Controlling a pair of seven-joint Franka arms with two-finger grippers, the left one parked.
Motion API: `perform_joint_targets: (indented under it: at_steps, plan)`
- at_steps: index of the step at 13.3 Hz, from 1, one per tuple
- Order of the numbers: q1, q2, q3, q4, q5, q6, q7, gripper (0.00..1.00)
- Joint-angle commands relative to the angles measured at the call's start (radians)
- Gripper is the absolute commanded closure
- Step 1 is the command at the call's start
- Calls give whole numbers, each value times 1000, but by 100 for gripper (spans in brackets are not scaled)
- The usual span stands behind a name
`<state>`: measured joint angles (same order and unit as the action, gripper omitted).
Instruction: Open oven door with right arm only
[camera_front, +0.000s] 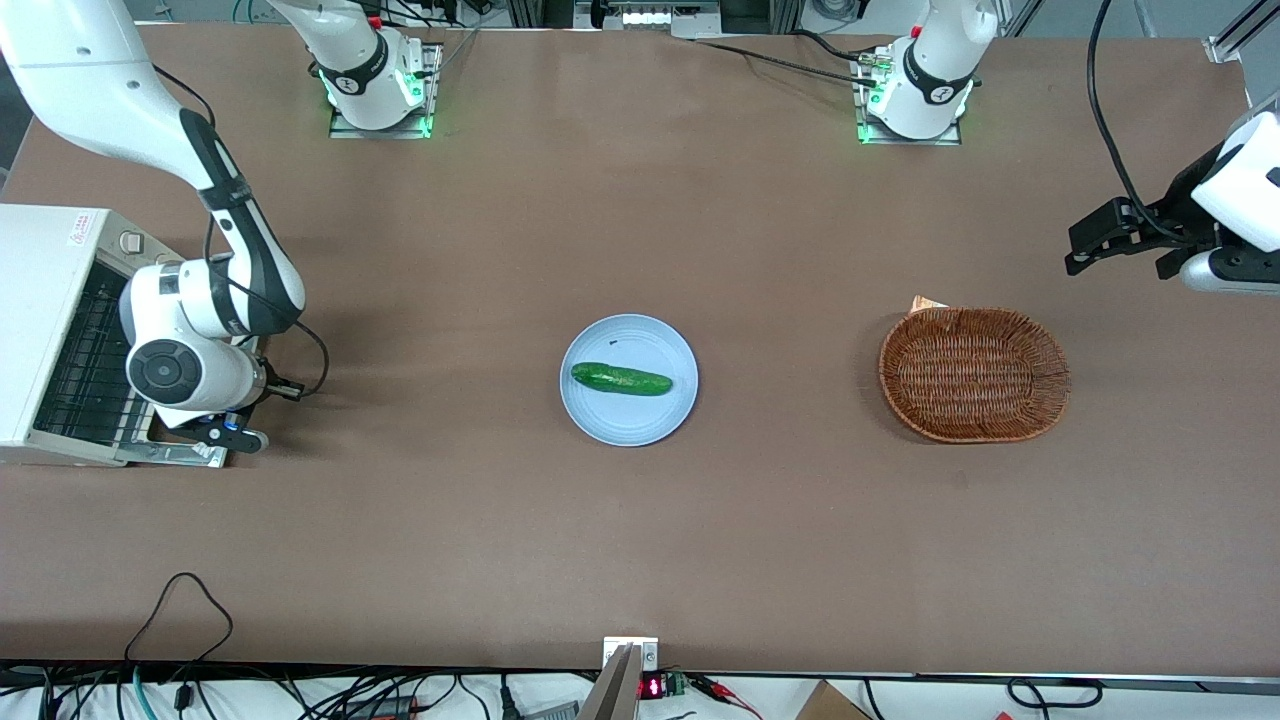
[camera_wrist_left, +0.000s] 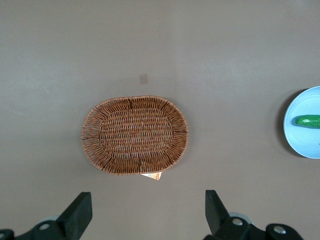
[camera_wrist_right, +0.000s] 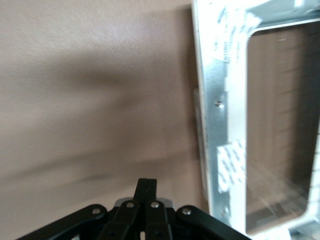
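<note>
We see a brown table (camera_front: 640, 540) carrying a white toaster oven (camera_front: 40, 300) at the working arm's end, its oven door (camera_front: 175, 452) folded down flat onto the tabletop. The gripper (camera_wrist_right: 147, 190) hangs just above the table beside that door's edge, fingers pressed together. Near the middle lies a pale blue plate (camera_front: 660, 420) holding a cucumber (camera_front: 621, 379). Toward the parked arm's end rests an oval wicker basket (camera_front: 973, 373), a small card (camera_front: 927, 303) peeking from under its rim.
</note>
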<state>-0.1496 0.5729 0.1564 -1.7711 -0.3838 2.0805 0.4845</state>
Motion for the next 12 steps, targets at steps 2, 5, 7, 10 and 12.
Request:
perform_joint_targets:
  at_steps: [2, 5, 7, 10, 12]
  plan:
    - [-1, -131, 20, -13, 77, -105, -1, 100]
    - [-1, -221, 32, -13, 132, -178, -55, 100]
    - [-2, -293, 32, -13, 163, -242, -102, 98]
    - [-7, -402, 32, -13, 244, -310, -191, 84]
    - [-13, -452, 32, -16, 269, -322, -228, 15]
